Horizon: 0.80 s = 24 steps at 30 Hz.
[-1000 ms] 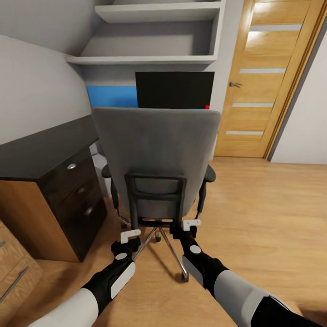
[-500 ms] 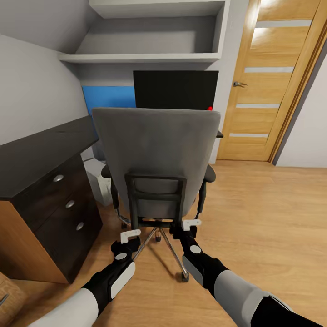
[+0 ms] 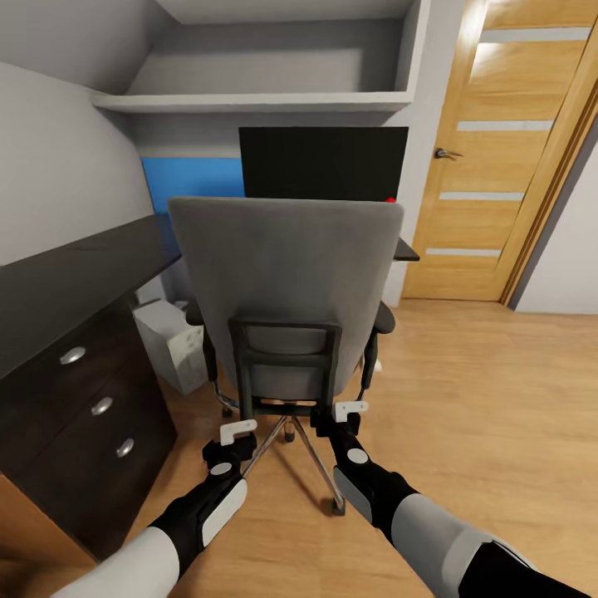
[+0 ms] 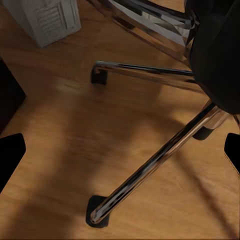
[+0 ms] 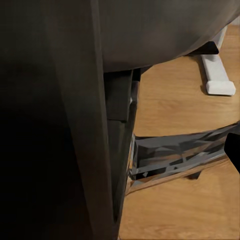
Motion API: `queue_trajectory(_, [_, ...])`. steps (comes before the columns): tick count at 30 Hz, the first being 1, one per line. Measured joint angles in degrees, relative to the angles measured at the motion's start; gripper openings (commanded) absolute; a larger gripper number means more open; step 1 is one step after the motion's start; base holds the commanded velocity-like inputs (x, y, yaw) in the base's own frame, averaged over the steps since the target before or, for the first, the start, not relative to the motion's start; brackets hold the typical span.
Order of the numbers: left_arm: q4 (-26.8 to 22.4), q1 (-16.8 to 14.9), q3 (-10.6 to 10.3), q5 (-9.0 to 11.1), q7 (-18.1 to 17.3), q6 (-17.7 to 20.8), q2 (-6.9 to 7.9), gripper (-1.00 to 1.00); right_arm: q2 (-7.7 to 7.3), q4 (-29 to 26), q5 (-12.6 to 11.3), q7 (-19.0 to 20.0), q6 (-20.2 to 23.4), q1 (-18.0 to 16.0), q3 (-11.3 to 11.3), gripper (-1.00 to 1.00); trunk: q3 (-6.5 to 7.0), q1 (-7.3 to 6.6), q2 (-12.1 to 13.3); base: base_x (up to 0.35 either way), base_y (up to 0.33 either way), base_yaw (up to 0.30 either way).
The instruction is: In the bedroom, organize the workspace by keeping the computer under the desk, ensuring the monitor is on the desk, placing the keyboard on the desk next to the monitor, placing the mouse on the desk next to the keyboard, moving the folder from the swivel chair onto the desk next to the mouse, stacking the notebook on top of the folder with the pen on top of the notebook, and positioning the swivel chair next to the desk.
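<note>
Pushing looks the aim: the desk (image 3: 58,282) at left shelters the computer (image 3: 170,345), and the swivel chair (image 3: 286,291) faces the monitor (image 3: 324,162). Left gripper (image 3: 235,433) hangs low, jaws spread; right gripper (image 3: 346,413) sits under the seat, jaws unclear. Wrist views add chrome legs (image 4: 150,170)

Both arms reach forward and low, forearms angled in toward each other. Left gripper (image 3: 241,430) looks spread wide — fingertips (image 4: 11,155) far apart. Right gripper (image 3: 349,410) — can't tell how its fingers stand.
</note>
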Motion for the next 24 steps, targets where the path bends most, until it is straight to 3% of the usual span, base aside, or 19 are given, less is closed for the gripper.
queue_trajectory(24, [0.0, 0.0, 0.0, 0.3, 0.0, 0.1, 0.0, 1.0, -0.03, 0.0, 0.2, 0.0, 0.0, 0.0, 0.0, 1.0, 0.0, 0.0, 0.0, 0.327, -0.047, 0.0])
